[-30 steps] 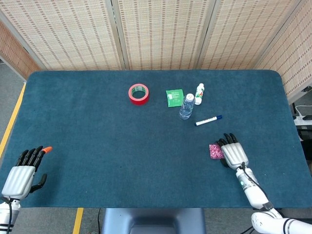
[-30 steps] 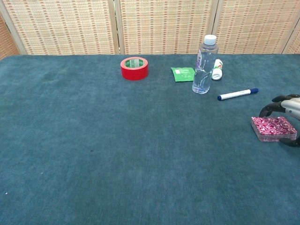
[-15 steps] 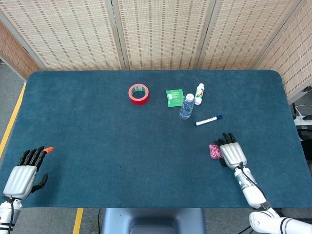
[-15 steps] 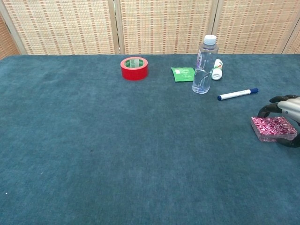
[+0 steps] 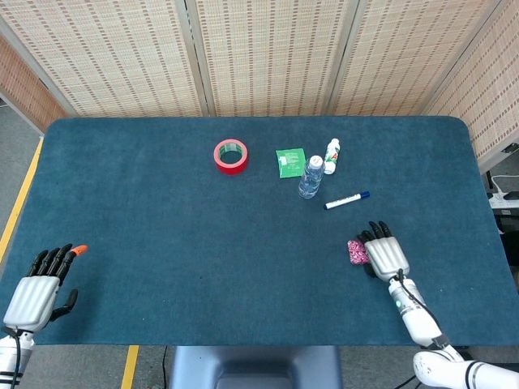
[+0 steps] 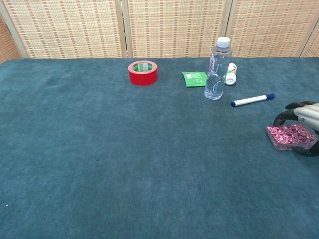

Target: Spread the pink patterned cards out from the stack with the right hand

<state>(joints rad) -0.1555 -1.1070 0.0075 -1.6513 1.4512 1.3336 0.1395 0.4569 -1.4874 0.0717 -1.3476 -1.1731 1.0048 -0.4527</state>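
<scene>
right hand [image 5: 383, 254] rests at the pink card stack [image 6: 291, 137], fingers curled at its edges.
stack lies flat at the table's [image 5: 162, 227] 4 o'clock, long axis about 9-to-3 in the head view; hand cut off in the chest view, grip unclear.

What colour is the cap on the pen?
Dark blue; the pen shows best in the chest view.

A table [image 5: 162, 235] covered with dark teal cloth fills most of both views. Behind it stands a folding screen [image 5: 268, 57] of woven beige panels in pale frames. At the left a grey floor [image 5: 12, 154] shows, with a yellow line [image 5: 18, 207].
</scene>
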